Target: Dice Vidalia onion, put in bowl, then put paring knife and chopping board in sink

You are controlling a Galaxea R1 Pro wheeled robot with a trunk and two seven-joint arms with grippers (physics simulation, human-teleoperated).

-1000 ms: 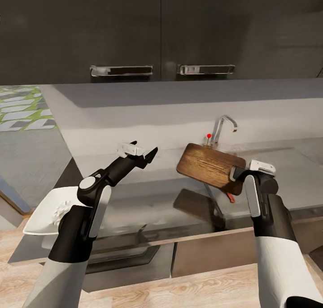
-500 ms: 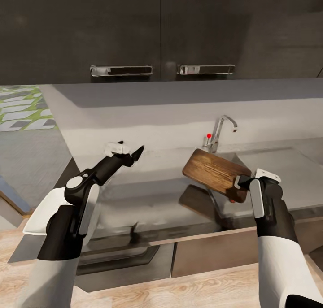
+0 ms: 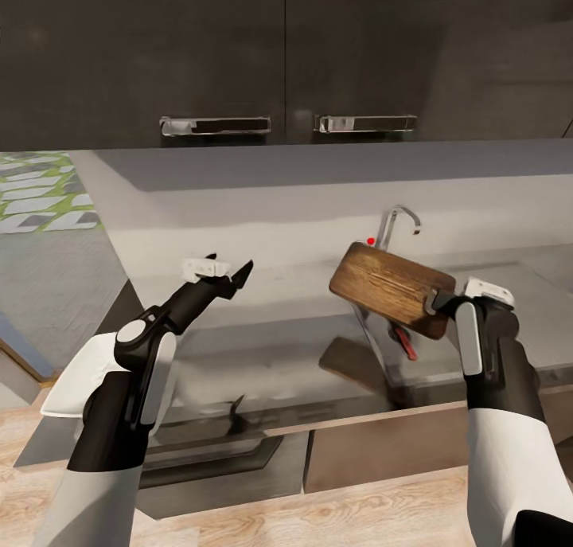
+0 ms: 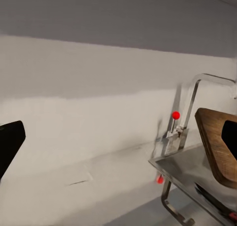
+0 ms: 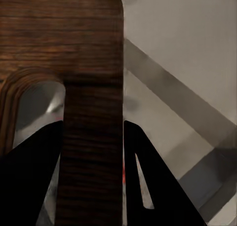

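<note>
The dark brown wooden chopping board w/ rounded corners (image 3: 391, 287) sits right of centre in the head view, lifted clear of the counter and tilted, its far end just in front of the curved chrome faucet w/ red knob (image 3: 395, 227). The right gripper (image 3: 442, 300) clamps the board's near end; in the right wrist view both black fingers (image 5: 148, 186) press either side of the strip of wood (image 5: 89, 152) beside the oval handle slot. Below the board, the rectangular stainless steel sink (image 3: 446, 368) holds the small paring knife w/ dark blade and reddish handle (image 3: 403, 342), lying in the basin; it also shows at the lower right of the left wrist view (image 4: 217, 204). The left gripper (image 3: 225, 267), centre-left, hangs above the long grey countertop (image 3: 270, 348), fingers spread, nothing in them. The white squarish shallow bowl (image 3: 68, 388) sits at the lower left, partly behind the left arm. Dark upper cabinets w/ two steel handles (image 3: 215, 124) fill the top of the frame.
</note>
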